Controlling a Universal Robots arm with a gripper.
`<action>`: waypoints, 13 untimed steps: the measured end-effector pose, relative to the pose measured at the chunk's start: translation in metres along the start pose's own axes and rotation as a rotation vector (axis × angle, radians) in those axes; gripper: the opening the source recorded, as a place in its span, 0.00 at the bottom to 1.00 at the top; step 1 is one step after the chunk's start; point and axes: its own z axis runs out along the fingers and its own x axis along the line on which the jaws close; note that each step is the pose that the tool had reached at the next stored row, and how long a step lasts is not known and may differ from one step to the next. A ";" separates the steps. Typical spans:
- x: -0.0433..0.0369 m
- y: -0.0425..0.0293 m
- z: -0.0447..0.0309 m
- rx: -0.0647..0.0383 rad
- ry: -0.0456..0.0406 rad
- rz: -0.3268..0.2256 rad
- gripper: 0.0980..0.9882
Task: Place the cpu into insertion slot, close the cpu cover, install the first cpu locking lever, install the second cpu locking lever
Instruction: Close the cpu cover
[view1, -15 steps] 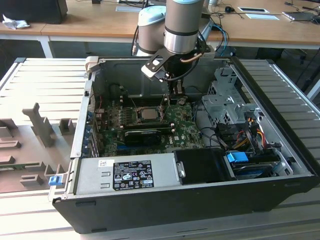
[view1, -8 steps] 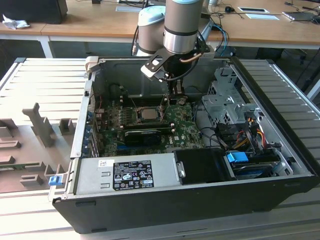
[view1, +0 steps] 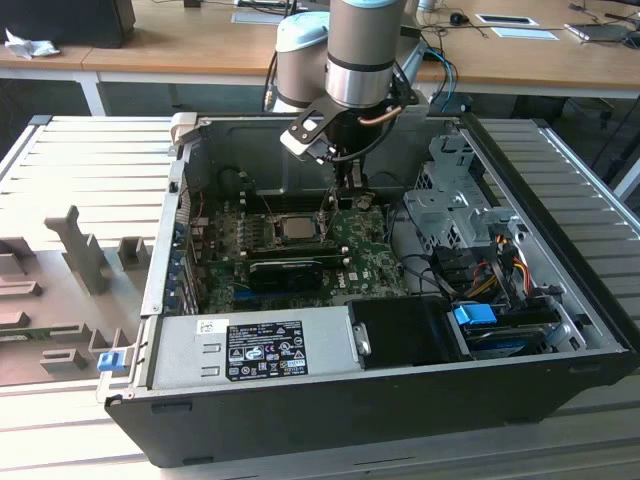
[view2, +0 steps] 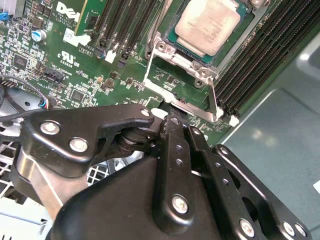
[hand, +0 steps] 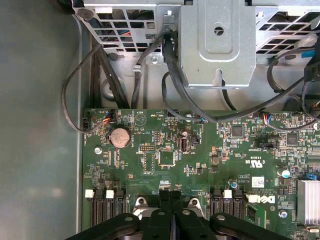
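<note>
chip (view2: 207, 22) already sits in the socket (view2: 235, 7), silver top up, flat as far as i can tell. in the exterior view it's mid circuit board (view1: 370, 265) inside the open computer case (view1: 400, 400). step one looks done.

cover (view2: 192, 109) not closed: the thin metal frame is swung off the socket, just beside the chip, and green board shows through its square hole. whether it stands up or lies back is hard to call from the second wrist view.

gripper (view2: 175, 117) is down at the cover's free edge, away from the chip. its fingers (view2: 172, 130) are drawn together, and in the first wrist view the gripper (hand: 172, 196) has no gap between them. they're shut on nothing, so there's no pinch on the cover edge. in the exterior view the gripper (view1: 347, 190) hangs just behind the socket.

judgement: at step two, cover closing. both locking levers left to do; can't make them out clearly.
</note>
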 end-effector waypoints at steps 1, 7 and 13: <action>0.0000 -0.0002 0.0000 0.000 0.0000 0.000 0.01; 0.0000 -0.0015 0.0000 0.000 0.0000 0.000 0.01; 0.0001 -0.0044 -0.0001 0.000 0.0000 0.000 0.01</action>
